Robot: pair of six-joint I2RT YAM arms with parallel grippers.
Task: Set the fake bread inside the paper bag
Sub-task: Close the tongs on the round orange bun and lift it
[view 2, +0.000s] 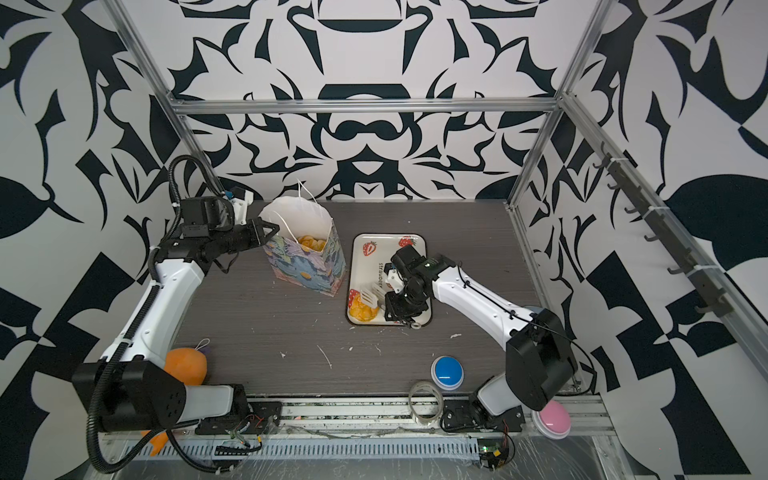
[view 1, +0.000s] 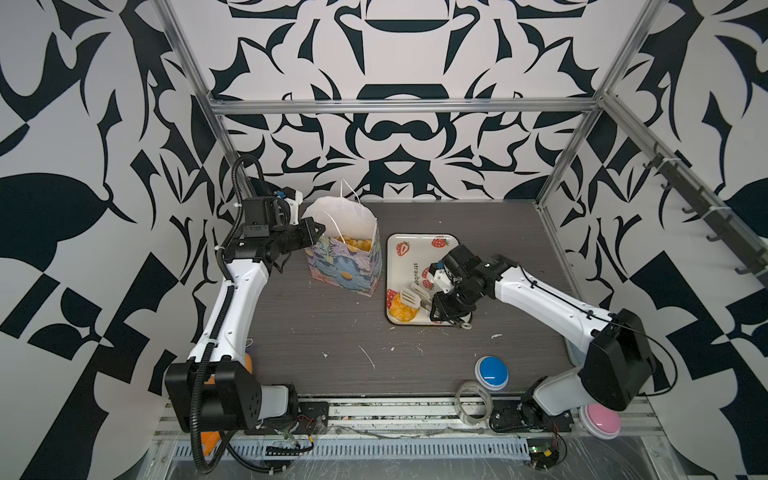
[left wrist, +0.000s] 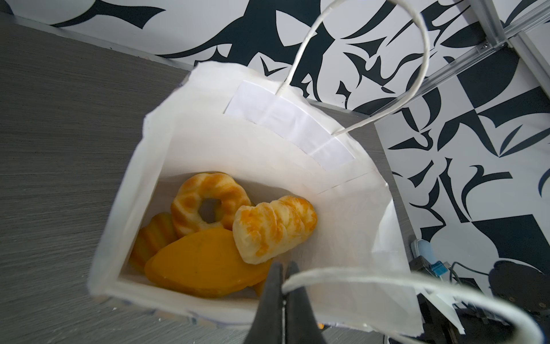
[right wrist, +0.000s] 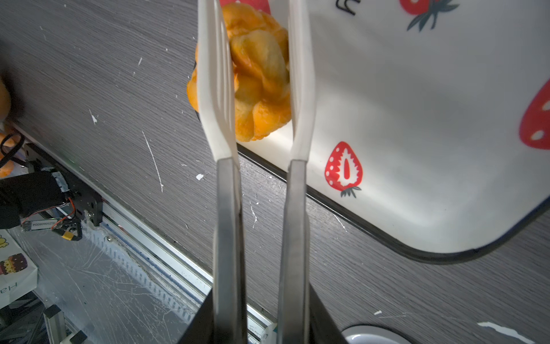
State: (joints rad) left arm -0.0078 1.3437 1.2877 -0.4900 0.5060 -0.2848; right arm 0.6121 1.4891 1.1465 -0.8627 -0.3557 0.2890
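Tabletop inspected in both top views and both wrist views.

The paper bag (view 1: pixel 345 266) is found upright toward the back edge of the tabletop (view 1: pixel 316 332), left of the middle, with its mouth open. Its near rim, at the root of a cord handle (left wrist: pixel 357 275), is pinched by the left pincer (left wrist: pixel 284 268), whose jaws are pressed fully together on the paper.

Four pieces of fake bread are seen on the bag's floor in the left wrist view. A ring (left wrist: pixel 208 202) lies at the back and a pale striped roll (left wrist: pixel 273 229) rests against it. A smooth orange loaf (left wrist: pixel 202 265) lies in front and a ridged piece (left wrist: pixel 154 238) is partly covered by the loaf.

A strawberry-printed tray (view 1: pixel 415 249) lies just beside the bag, toward the right edge; contact between the two cannot be determined. One knotted bun (view 1: pixel 401 309) remains in the tray's front-left corner.

A pair of tongs (right wrist: pixel 226 208) is gripped by the right pincer (view 1: pixel 436 305), which is drawn in narrow on the metal arms. The white blades are set either side of the bun, one across its outer flank and one along its inner edge. Whether the bun is squeezed cannot be told.

A blue button (view 1: pixel 492 372) and a tape roll (view 1: pixel 473 403) are noted at the front edge.
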